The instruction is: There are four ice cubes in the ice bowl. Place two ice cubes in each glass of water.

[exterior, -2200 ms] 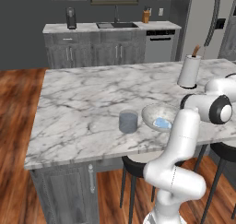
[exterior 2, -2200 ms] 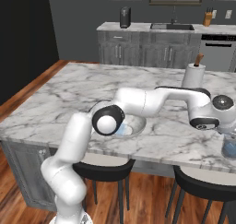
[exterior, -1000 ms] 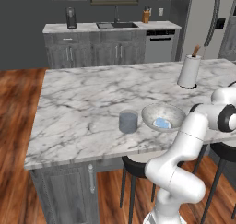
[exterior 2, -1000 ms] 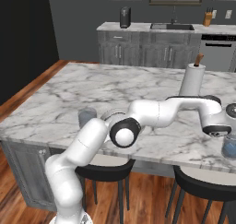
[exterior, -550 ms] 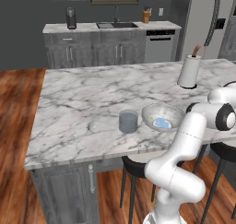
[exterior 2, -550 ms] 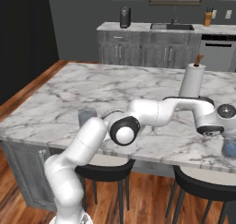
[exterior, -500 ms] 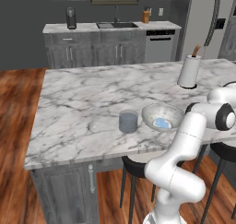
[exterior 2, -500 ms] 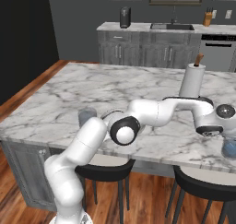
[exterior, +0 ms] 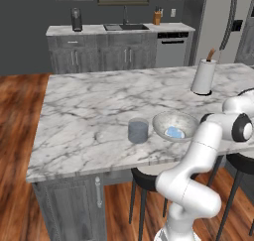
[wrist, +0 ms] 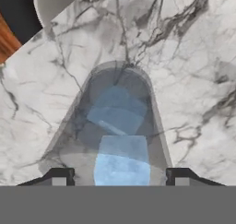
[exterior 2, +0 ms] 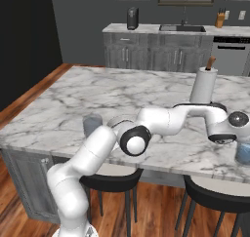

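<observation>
Directly above a glass of water (wrist: 117, 126), the claw (wrist: 117, 176) points down, fingers apart.

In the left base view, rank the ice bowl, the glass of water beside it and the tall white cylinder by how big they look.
1. Ice bowl, widest but shallow; close to the cylinder in size, so their order is unsure.
2. Tall white cylinder, which stands farther back.
3. Glass of water, clearly the smallest.
</observation>
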